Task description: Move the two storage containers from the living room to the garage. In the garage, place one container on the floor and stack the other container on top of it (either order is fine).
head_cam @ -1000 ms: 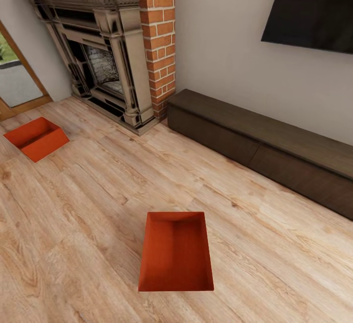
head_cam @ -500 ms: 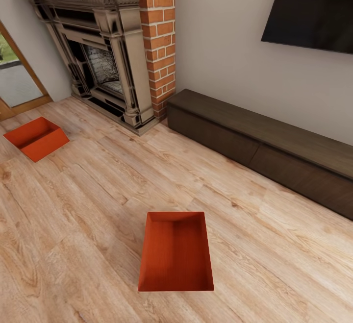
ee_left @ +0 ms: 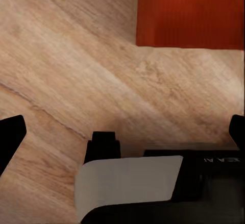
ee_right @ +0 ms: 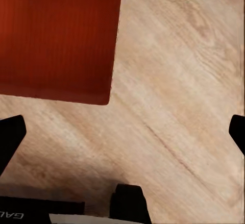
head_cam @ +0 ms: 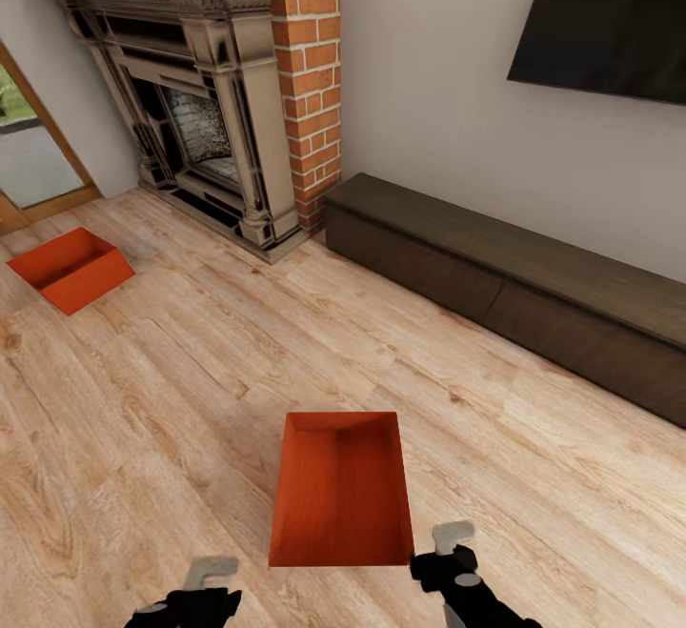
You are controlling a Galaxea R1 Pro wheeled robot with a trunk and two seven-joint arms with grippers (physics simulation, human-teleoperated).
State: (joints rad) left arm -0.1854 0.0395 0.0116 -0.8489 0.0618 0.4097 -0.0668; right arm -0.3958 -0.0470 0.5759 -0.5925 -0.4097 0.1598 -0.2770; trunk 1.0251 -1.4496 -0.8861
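1. Left gripper [head_cam: 205, 578] and right gripper [head_cam: 446, 552] are seen spread, empty, flanking the near container [head_cam: 341, 490] on the plank floor [head_cam: 171, 399].
2. Second container [head_cam: 69, 269] lies by the fireplace [head_cam: 205, 104].
3. Step judged: pre-grasp. Next: both side walls must be clamped.

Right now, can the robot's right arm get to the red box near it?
Probably yes. The right gripper hangs just beside the near corner of the closer storage container, with bare wood floor between them and nothing blocking.
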